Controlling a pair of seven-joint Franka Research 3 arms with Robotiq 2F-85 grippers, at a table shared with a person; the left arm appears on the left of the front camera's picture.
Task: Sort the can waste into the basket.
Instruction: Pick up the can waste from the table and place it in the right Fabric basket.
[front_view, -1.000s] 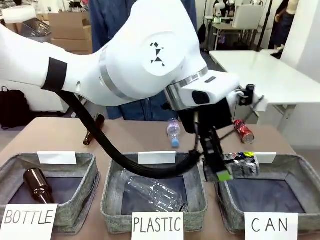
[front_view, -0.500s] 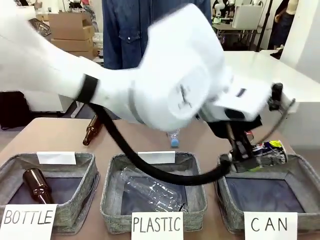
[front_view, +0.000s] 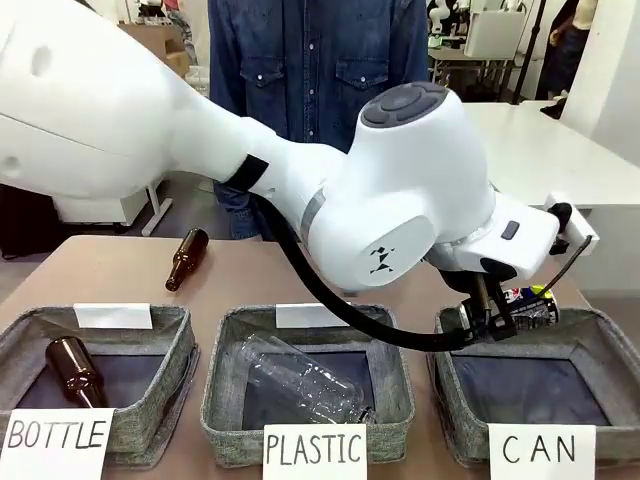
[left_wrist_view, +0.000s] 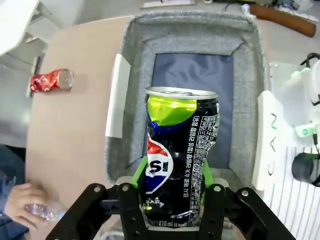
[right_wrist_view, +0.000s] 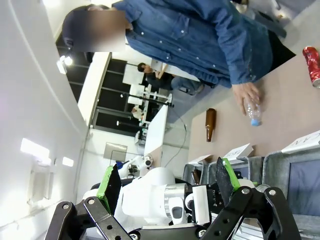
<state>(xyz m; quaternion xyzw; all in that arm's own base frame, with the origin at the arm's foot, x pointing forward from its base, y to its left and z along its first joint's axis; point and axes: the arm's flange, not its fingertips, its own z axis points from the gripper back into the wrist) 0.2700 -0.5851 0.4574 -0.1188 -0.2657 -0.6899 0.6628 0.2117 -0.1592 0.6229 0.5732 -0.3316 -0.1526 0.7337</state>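
Note:
My left gripper (front_view: 497, 322) is shut on the dark blue-black can (front_view: 531, 304) and holds it just above the far rim of the grey CAN basket (front_view: 603, 332). In the left wrist view the dented can (left_wrist_view: 179, 155) stands between the green pads of the left gripper (left_wrist_view: 175, 175), with the basket's (left_wrist_view: 248, 65) dark bottom below it. The red can (left_wrist_view: 50, 80) lies crushed on the table beyond the basket, also seen as the red can (right_wrist_view: 312, 64). My right gripper (right_wrist_view: 168, 183) is open and holds nothing.
The PLASTIC basket (front_view: 225, 395) holds a clear bottle (front_view: 300, 380); the BOTTLE basket (front_view: 150, 415) holds a brown bottle (front_view: 74, 370). Another brown bottle (front_view: 187, 258) lies on the table. A person's hand (right_wrist_view: 246, 95) rests on a small plastic bottle (right_wrist_view: 252, 113).
My left arm has swung right and turned, carrying the dark can from the gap between the baskets to over the CAN basket's far rim.

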